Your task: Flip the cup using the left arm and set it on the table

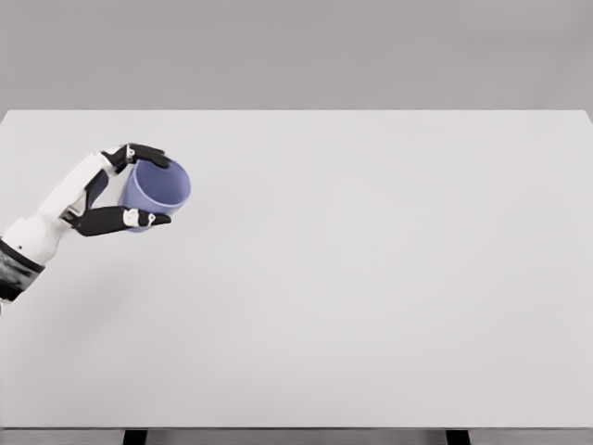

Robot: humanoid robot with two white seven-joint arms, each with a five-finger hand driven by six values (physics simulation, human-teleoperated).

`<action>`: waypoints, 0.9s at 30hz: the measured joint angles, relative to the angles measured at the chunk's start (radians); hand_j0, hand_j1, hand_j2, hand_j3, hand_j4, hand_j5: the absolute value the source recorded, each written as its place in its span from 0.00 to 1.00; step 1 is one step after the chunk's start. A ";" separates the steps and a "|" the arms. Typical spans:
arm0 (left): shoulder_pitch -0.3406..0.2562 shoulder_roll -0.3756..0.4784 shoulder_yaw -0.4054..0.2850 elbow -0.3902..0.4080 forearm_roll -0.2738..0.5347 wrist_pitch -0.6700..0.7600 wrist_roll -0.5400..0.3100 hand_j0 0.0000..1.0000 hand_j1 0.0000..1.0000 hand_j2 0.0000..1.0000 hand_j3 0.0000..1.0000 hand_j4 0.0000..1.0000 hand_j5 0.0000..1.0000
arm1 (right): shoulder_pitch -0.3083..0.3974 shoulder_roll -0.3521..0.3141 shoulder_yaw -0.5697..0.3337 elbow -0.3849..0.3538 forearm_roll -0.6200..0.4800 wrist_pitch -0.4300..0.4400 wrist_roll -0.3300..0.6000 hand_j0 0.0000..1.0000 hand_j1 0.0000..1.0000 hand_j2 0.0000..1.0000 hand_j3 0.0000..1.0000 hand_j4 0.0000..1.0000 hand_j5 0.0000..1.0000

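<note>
A lavender-blue cup (pixel 155 190) is held at the left side of the white table (pixel 371 278), tilted so its open mouth faces right and toward me. My left hand (pixel 139 185) is shut on the cup, with black fingers (pixel 148 155) over its upper side and the thumb (pixel 139 220) under its lower side. The white left forearm runs down to the picture's left edge. I cannot tell whether the cup touches the tabletop. No right arm shows.
The white tabletop spreads across nearly the whole view, its far edge near the top and its front edge near the bottom. Two dark table legs (pixel 135 437) show below the front edge.
</note>
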 measured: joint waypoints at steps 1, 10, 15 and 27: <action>0.002 -0.012 0.000 0.003 -0.001 -0.016 0.011 0.54 0.54 0.54 0.54 0.54 0.54 | 0.000 0.000 0.000 0.000 0.000 0.000 0.000 1.00 1.00 1.00 1.00 1.00 1.00; 0.031 -0.111 0.002 0.034 -0.013 -0.142 0.189 0.55 0.55 0.55 0.55 0.55 0.55 | 0.000 0.000 0.000 0.000 0.000 0.000 0.000 1.00 1.00 1.00 1.00 1.00 1.00; 0.075 -0.126 -0.003 0.039 -0.030 -0.162 0.281 0.57 0.57 0.57 0.57 0.57 0.57 | 0.000 0.000 0.000 0.000 0.000 0.000 0.000 1.00 1.00 1.00 1.00 1.00 1.00; 0.112 -0.138 -0.005 0.036 -0.113 -0.166 0.310 0.58 0.58 0.58 0.58 0.58 0.58 | 0.000 0.000 0.000 0.000 0.000 0.000 0.000 1.00 1.00 1.00 1.00 1.00 1.00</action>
